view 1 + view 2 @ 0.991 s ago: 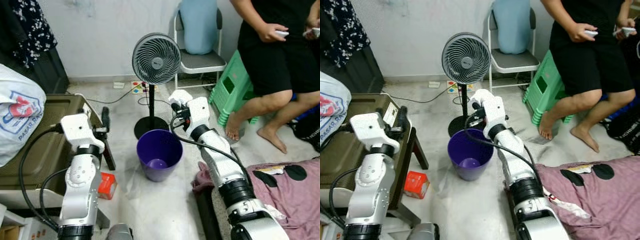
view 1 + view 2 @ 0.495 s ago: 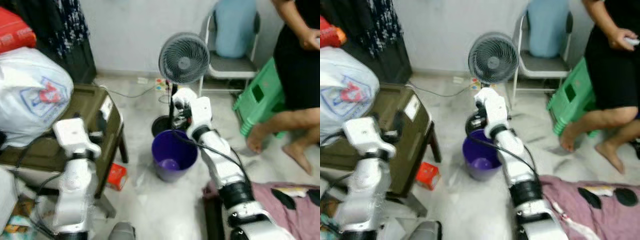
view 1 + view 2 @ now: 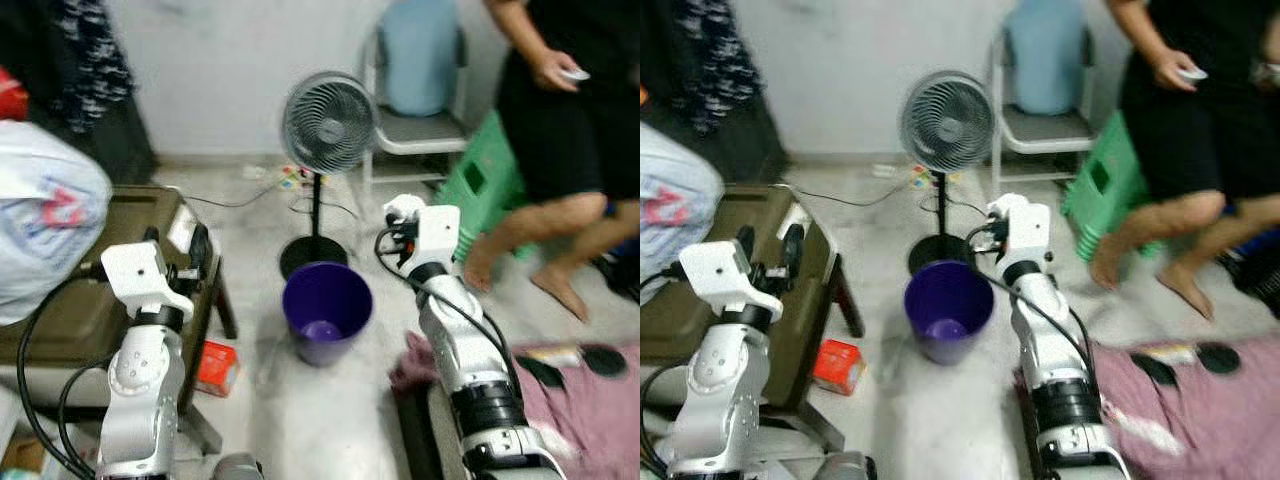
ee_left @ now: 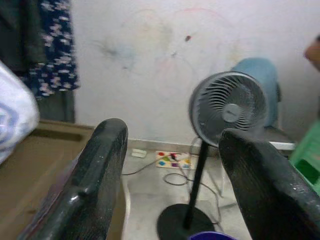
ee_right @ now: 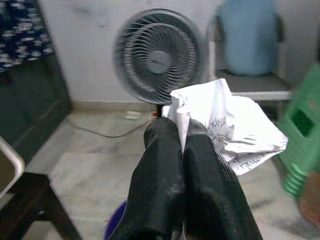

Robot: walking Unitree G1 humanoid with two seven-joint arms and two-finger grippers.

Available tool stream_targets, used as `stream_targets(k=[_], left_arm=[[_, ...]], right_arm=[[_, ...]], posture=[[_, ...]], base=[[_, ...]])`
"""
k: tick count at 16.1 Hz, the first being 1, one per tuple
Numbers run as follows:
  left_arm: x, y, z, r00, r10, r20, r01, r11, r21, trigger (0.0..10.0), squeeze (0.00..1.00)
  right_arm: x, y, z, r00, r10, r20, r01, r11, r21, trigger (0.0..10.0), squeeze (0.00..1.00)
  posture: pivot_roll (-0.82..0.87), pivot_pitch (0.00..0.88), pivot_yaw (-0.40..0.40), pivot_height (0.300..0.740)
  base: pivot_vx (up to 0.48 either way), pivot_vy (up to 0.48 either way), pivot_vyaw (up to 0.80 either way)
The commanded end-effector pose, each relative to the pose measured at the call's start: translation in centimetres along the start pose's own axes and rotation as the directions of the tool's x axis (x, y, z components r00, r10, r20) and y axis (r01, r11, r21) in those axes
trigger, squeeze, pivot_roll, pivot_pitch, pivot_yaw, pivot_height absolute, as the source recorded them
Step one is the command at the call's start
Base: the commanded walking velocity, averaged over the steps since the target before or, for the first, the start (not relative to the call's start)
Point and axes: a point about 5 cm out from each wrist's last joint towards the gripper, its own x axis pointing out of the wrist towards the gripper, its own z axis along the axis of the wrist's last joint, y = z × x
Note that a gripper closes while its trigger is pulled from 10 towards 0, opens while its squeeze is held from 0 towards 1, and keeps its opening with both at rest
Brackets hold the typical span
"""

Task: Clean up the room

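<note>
The crumpled white paper [image 5: 227,131], printed with small dark text, is pinched between the closed fingers of the right gripper [image 5: 184,150], held up just right of the purple bin [image 3: 326,311]. The left gripper [image 4: 175,190] hangs wide open and empty, left of the bin, over a dark olive table [image 3: 70,300]. Behind the bin on the pale marble floor [image 3: 300,420] stands a grey fan [image 3: 328,122].

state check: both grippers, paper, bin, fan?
Left gripper: open, empty, raised beside the brown table.
Right gripper: shut on crumpled paper.
Crumpled paper: pinched, right of the purple bin, not over it.
Purple bin: upright, open.
Fan: upright; spinning unclear.
</note>
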Motion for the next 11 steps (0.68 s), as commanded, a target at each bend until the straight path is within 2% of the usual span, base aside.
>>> stream_targets(k=[1,6,7,9,11], left_arm=[[0.2,-0.5,0.4,1.000,-0.022,0.012,0.022,1.000,0.000,10.0,0.00],[0.1,-0.5,0.4,0.999,-0.030,0.012,0.030,1.000,0.004,10.0,0.00],[0.1,-0.5,0.4,0.999,-0.034,0.013,0.034,0.999,0.001,10.0,0.00],[0.2,-0.7,0.5,0.999,-0.043,0.017,0.043,0.999,-0.002,10.0,0.00],[0.2,-0.8,0.6,0.999,-0.051,0.020,0.051,0.999,0.003,10.0,0.00]], right_arm=[[0.2,0.3,0.5,1.000,0.007,0.016,-0.008,1.000,0.002,10.0,0.00],[0.1,1.0,0.9,0.998,0.056,0.024,-0.056,0.998,-0.020,10.0,0.00],[0.1,1.4,1.1,0.997,0.076,0.032,-0.075,0.996,-0.049,10.0,0.00],[0.1,1.3,1.0,0.997,0.070,0.027,-0.069,0.997,-0.039,10.0,0.00],[0.1,1.3,1.0,0.997,0.067,0.025,-0.067,0.997,-0.031,10.0,0.00]], posture=[[0.12,0.000,-0.049,0.740],[0.12,0.000,-0.048,0.740],[0.12,0.000,-0.048,0.740],[0.12,0.000,-0.047,0.740],[0.12,0.000,-0.047,0.740]], base=[[0.000,0.000,0.00],[0.000,0.000,0.00],[0.000,0.000,0.80],[0.000,0.000,0.80],[0.000,0.000,0.28]])
